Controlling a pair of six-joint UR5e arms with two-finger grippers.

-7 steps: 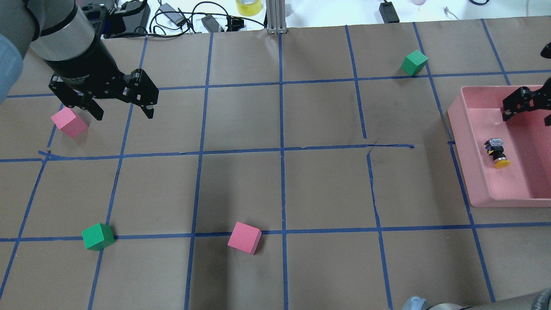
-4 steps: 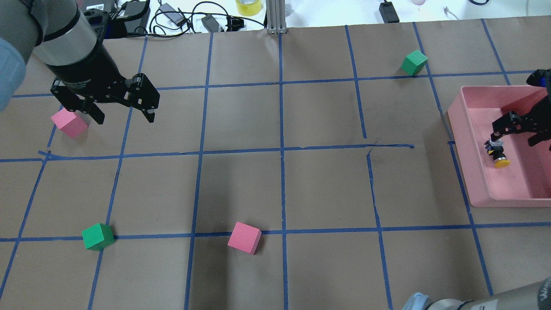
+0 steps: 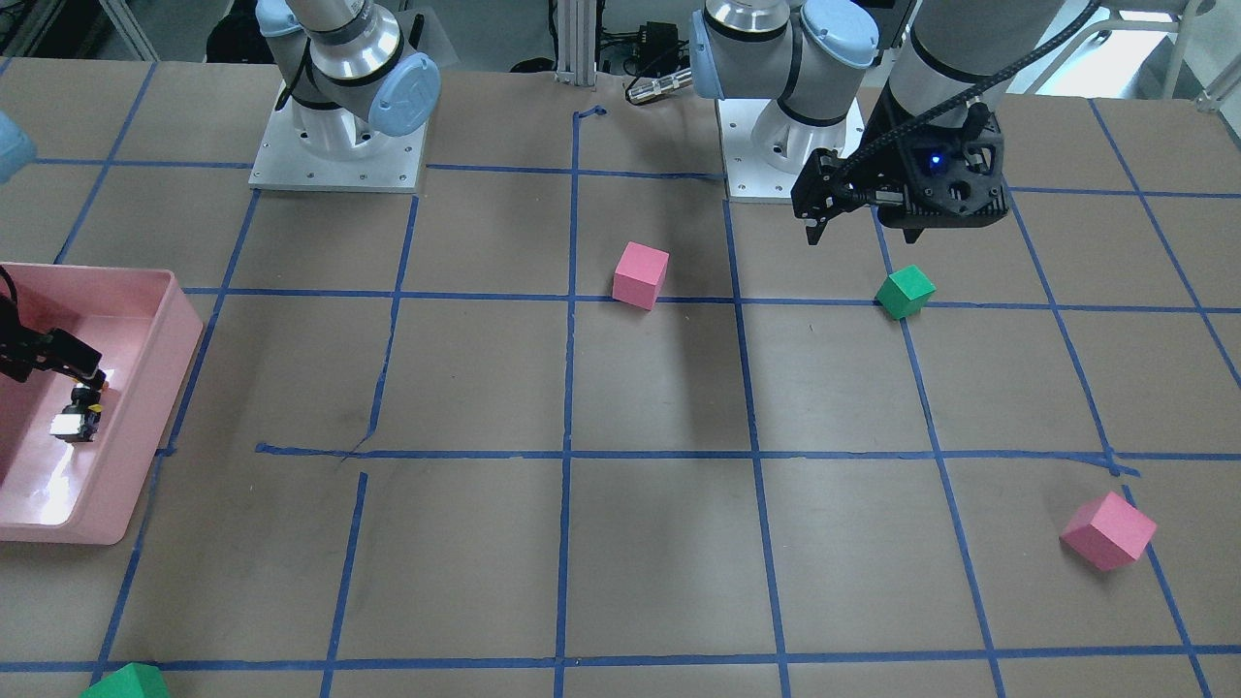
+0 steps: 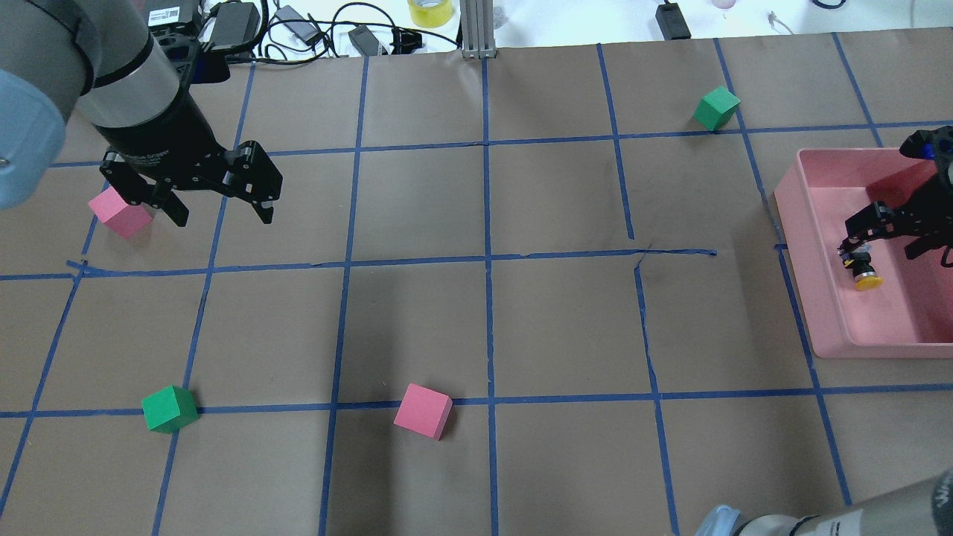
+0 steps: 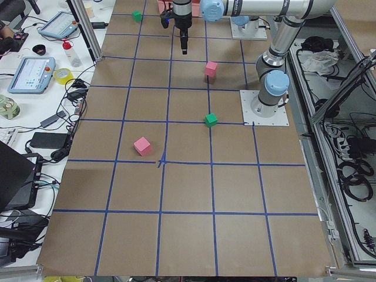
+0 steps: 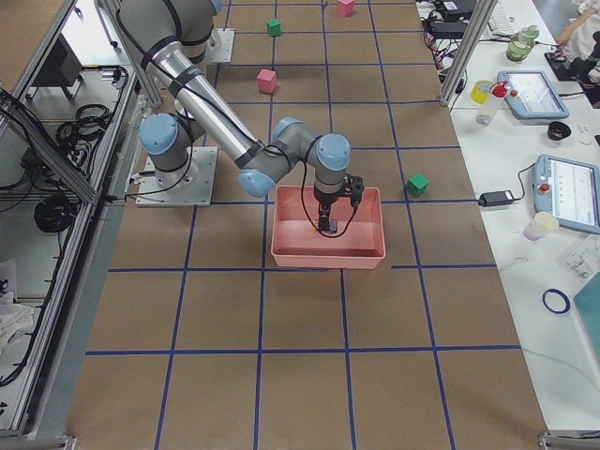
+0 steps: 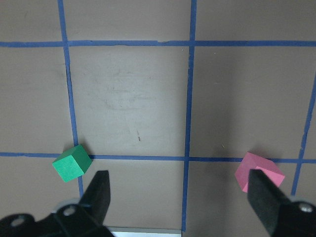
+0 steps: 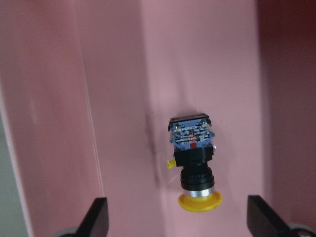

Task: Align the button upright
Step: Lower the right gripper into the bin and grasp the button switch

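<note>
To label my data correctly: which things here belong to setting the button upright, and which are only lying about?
Job: button, on its side; pink tray holding it; right hand, open above it.
Lying about: two pink cubes; two green cubes; left hand, open, holding nothing.

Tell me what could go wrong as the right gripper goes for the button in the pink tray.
1. The button lies on its side; its round body could roll or slip away when the open right gripper closes.
2. One finger sits close to the tray wall and might catch it on the way down.
</note>
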